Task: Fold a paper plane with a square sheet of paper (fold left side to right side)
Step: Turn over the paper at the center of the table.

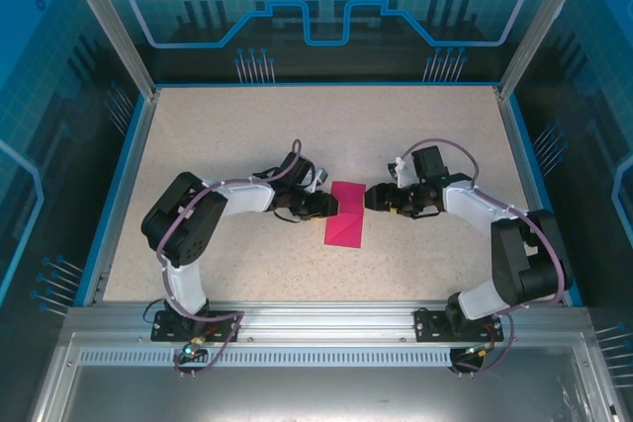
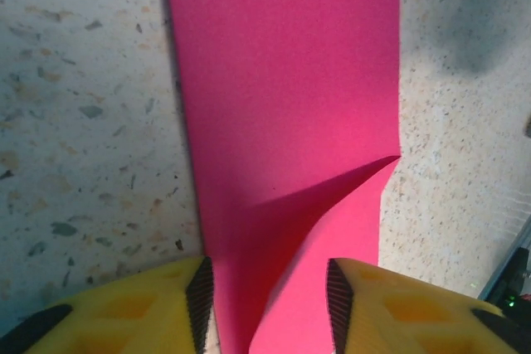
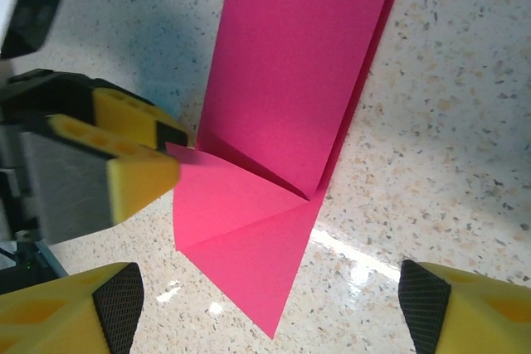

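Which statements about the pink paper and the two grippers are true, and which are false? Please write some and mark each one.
1. The square sheet of paper lies on the table with a gripper on each side. True.
2. The right gripper is shut on the paper. False: its jaws stand wide open, and neither finger touches the paper.
3. The paper is flat and unfolded. False: it is folded into a narrow strip, with a corner flap at one end.
4. The left gripper has yellow fingers with black pads. True.
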Available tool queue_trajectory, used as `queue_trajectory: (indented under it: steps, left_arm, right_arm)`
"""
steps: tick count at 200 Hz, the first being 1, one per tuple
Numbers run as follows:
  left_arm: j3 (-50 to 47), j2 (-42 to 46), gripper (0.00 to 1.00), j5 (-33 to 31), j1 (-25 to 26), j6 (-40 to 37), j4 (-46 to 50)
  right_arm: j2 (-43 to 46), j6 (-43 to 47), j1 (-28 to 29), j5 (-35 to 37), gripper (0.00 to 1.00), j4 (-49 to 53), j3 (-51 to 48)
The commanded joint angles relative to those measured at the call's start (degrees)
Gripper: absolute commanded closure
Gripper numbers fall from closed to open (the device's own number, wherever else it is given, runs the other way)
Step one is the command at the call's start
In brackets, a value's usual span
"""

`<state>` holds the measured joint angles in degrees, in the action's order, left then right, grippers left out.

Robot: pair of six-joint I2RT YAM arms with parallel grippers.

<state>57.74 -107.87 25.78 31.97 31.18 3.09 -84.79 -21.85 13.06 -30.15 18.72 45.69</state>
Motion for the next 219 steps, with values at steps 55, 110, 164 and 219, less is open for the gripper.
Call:
queue_trajectory:
  steps: [55, 110, 164, 219]
  left_arm:
    - [-0.3, 1.7, 0.88, 0.8, -0.7, -1.8, 0.3]
    - [-2.5, 4.4, 0.89, 0.3, -1.3, -2.0, 0.4]
    - [-3.1, 4.9, 0.89, 0.3, -1.3, -1.9, 0.2]
    - [-4.8, 7.9, 0.76, 0.1, -2.3, -1.6, -0.2]
  right_arm:
    - [-2.9, -0.5, -0.8, -6.5, 0.22, -2.4, -0.4]
    - [-8.3, -3.9, 1.7, -9.5, 0.25, -5.9, 1.2]
    - [-14.0, -6.8, 5.5, -10.6, 0.33, -8.4, 4.3]
    - [-16.7, -8.7, 6.9, -12.6, 0.75, -9.5, 7.2]
